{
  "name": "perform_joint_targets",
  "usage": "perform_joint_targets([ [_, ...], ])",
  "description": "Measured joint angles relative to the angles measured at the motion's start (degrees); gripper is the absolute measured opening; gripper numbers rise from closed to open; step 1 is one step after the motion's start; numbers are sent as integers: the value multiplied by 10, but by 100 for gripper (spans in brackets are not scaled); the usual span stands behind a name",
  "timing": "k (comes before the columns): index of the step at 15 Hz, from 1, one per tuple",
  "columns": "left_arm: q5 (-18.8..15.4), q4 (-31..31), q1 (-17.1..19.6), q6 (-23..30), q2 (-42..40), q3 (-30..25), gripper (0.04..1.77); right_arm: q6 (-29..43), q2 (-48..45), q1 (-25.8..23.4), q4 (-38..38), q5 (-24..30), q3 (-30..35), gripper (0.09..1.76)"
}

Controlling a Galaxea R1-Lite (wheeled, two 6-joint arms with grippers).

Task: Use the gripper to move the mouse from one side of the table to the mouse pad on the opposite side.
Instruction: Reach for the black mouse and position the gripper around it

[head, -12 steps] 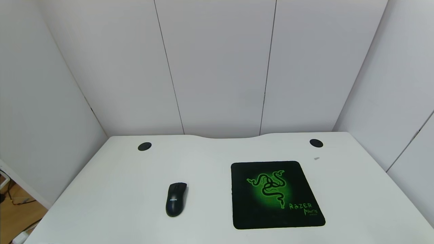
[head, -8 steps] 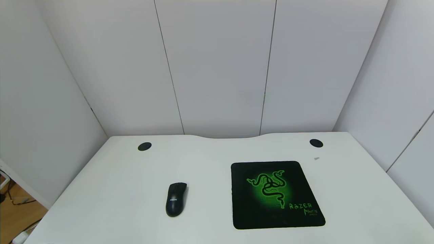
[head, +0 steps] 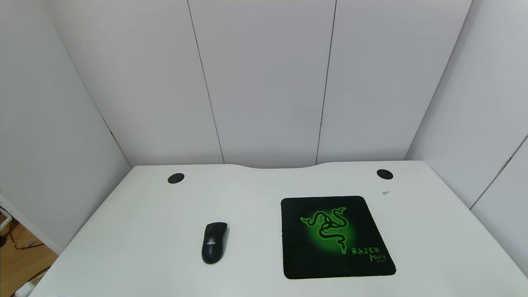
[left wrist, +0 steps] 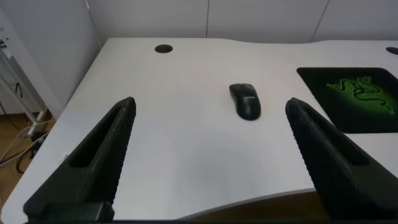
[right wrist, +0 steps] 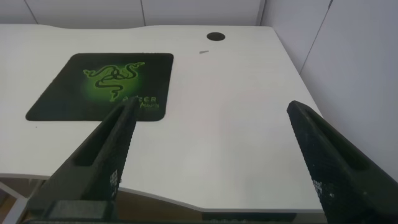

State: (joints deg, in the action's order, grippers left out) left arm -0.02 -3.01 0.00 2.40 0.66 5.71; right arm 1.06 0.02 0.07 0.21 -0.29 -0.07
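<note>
The glossy black mouse [head: 214, 242] lies on the white table [head: 136, 231], left of centre. The black mouse pad [head: 335, 236] with the green snake emblem lies to its right, with bare table between them. Neither gripper shows in the head view. In the left wrist view my left gripper [left wrist: 211, 112] is open and empty, held back at the table's near edge, with the mouse [left wrist: 245, 101] ahead and the pad [left wrist: 354, 90] to the right of it. In the right wrist view my right gripper [right wrist: 211, 112] is open and empty at the near edge, the pad [right wrist: 102, 84] ahead.
Two round black cable holes [head: 176, 178] [head: 384, 174] sit near the table's curved back edge. A small grey mark [head: 385, 192] lies near the right hole. White wall panels close in the back and sides. Floor with cables shows off the left edge [head: 16, 247].
</note>
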Motion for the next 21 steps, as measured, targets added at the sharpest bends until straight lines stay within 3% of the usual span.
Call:
perform_joint_targets([
  [4,1,-32,0,-2,70,129,172,0,0,0,-4,-2,1,171],
  [9,3,-37,0,-2,232,251,172,1,0,0,-4,1,1,171],
  [14,3,-37,0,-1,246,260,172,1,0,0,-4,1,1,171],
  [15,2,-38,0,2,338,306,172,1,0,0,-4,1,1,171],
  [16,0,-94,-1,5,476,377,172,1,0,0,-4,1,1,171],
  [18,-2,-202,-16,22,547,450,172,1,0,0,-4,1,1,171],
  [21,1,-262,-45,59,620,509,172,2,0,0,-4,1,1,171],
])
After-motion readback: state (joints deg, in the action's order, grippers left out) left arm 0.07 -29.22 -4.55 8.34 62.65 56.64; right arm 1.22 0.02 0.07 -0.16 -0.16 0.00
